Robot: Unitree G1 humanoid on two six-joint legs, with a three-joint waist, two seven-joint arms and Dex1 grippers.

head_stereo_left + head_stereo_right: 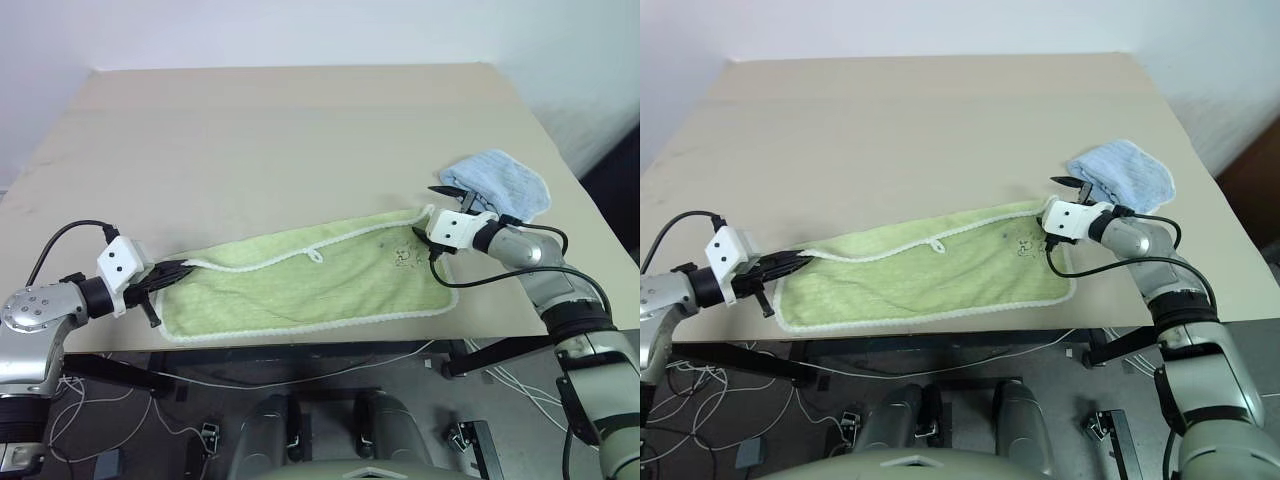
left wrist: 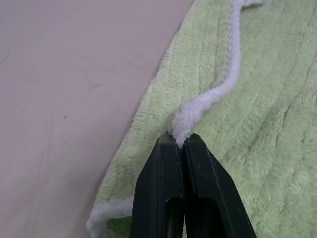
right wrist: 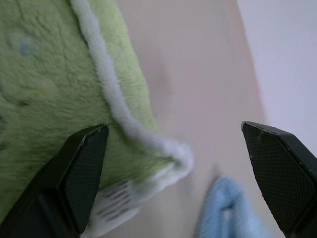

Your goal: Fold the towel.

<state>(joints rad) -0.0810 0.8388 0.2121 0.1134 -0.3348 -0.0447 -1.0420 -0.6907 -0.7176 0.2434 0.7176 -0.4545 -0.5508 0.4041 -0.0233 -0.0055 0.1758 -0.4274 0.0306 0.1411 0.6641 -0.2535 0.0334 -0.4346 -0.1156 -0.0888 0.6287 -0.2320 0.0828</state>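
The towel (image 1: 300,275), lime green with white piped edging, lies folded over along the table's front edge. A small white loop (image 1: 314,255) sits on its upper layer's white edging and faint dark embroidery (image 1: 404,255) shows near its right end. At the towel's left far corner my left gripper (image 1: 180,268) is shut on the white edging (image 2: 208,96). Over the right far corner my right gripper (image 1: 452,196) is open. That corner and its white label (image 3: 119,196) lie between the two fingers (image 3: 84,158).
A small light-blue folded towel (image 1: 505,180) lies just right of the right gripper. The tan table (image 1: 280,140) stretches bare behind the green towel. The towel's near edge runs close to the table's front edge (image 1: 330,345). Cables hang below the table.
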